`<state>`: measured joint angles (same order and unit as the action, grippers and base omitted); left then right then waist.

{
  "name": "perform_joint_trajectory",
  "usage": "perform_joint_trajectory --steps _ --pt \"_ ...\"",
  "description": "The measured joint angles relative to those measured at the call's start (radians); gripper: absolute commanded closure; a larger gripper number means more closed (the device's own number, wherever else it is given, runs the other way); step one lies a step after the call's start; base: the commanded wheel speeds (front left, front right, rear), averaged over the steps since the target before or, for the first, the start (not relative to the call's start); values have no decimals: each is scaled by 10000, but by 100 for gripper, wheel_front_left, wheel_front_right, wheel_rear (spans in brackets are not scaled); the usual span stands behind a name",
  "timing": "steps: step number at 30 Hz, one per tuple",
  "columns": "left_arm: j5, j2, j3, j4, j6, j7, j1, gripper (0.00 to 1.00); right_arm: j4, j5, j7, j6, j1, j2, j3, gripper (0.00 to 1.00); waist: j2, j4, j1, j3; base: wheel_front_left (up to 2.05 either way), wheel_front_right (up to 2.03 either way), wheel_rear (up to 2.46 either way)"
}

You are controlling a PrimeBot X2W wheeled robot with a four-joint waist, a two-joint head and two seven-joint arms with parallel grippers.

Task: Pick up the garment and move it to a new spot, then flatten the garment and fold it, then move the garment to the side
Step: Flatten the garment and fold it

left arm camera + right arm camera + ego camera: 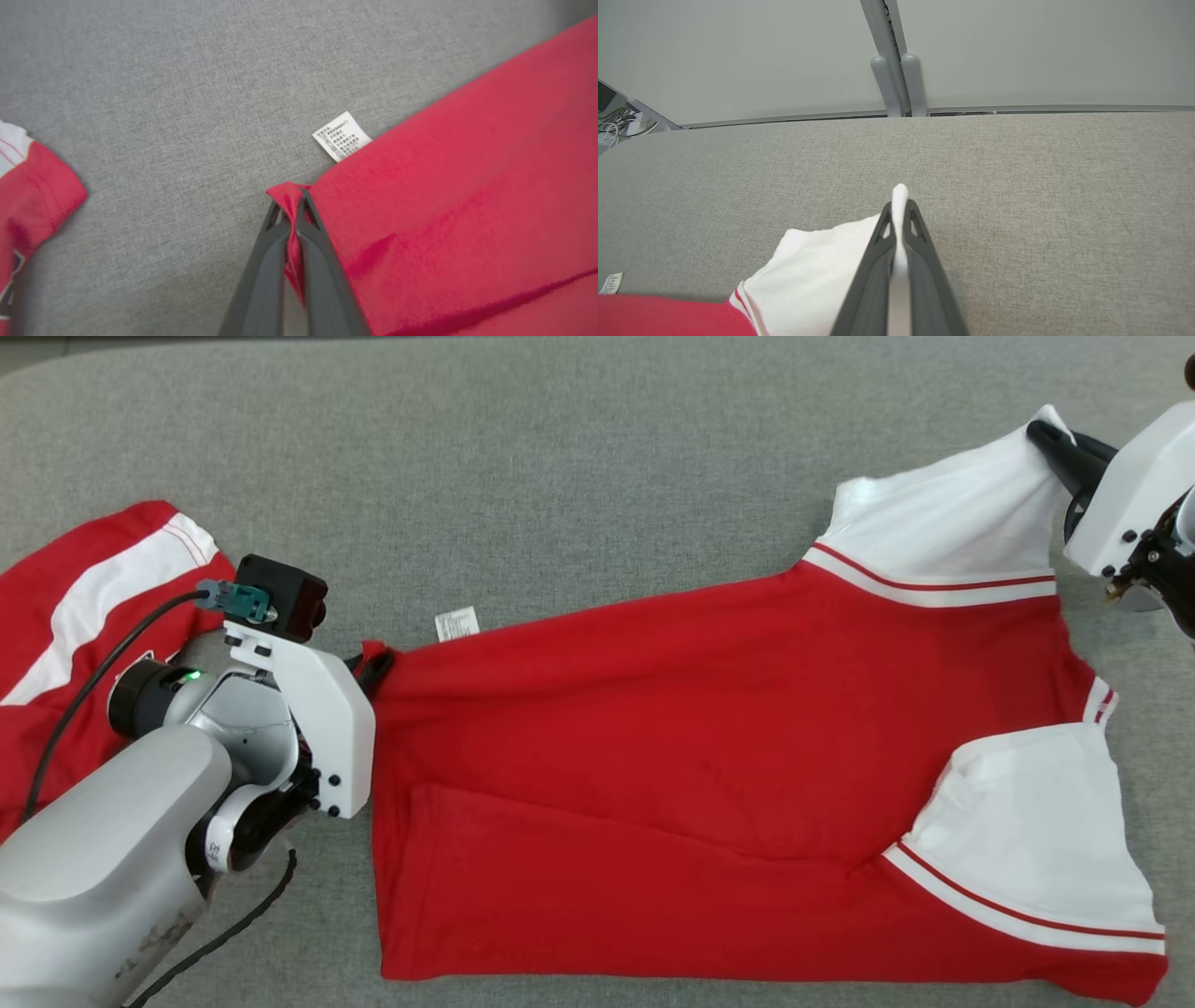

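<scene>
A red short-sleeved garment (709,756) with white sleeves and red-and-white striped trim lies spread across a grey fabric-covered table (560,476). Its hem points toward the robot's left and its sleeves toward the right, and it takes up the middle and right of the head view. The left gripper (292,205) is clenched on the far corner of the red hem; in the left wrist view a pinch of red cloth is bunched between its two dark fingers and rises in a small peak at the tips. A small white care label (342,136) with tiny print pokes out from the garment's edge just beside that corner, flat on the table. The right gripper (900,205) is closed tight on the edge of the far white sleeve — a thin fold of white cloth runs between its fingers and sticks out just past the tips. The other white sleeve lies flat, nearer the robot. At the far left, apart from the held garment, a second red-and-white piece of clothing (84,616) lies crumpled, partly hidden behind the left arm (112,821). Beyond the table's far edge, the right wrist view shows a pale wall (738,56) with two grey upright posts (896,84).
</scene>
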<state>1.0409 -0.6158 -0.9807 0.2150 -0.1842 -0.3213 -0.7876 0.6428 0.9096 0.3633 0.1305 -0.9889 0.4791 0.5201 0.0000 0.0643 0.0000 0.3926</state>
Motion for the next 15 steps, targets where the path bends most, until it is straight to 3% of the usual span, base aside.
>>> perform_joint_trajectory --steps 10,15 --pt "1026 -460 -355 203 844 -2088 -48 100 -616 550 305 2 585 368 709 100 0 -364 0 -859 0 0 0" --pt "1812 -414 -355 476 1335 -2961 -133 100 -1043 901 821 0 1062 706 1087 100 0 -518 0 -1276 0 0 0"
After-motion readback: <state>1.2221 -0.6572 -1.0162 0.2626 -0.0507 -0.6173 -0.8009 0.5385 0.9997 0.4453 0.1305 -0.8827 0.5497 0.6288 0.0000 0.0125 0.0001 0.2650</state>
